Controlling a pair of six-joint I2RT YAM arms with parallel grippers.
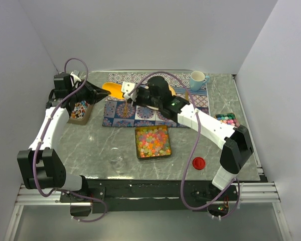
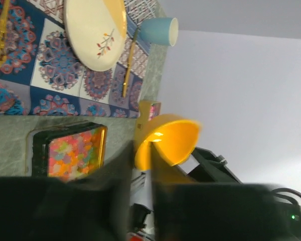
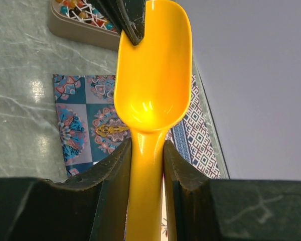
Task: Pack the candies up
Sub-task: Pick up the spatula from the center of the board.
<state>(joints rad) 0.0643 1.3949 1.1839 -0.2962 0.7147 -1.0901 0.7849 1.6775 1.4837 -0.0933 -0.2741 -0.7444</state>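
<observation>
The candies lay heaped in a tin on the desk, just in front of the mat; behind them the scoop hung above the mat, off the desk; the right wrist view alone showed the right claw clamped on its handle; the left wrist view showed the left claw pinching the bowl's rim, and beyond it a plate that the top view only partly showed; a cup stood past the plate.
</observation>
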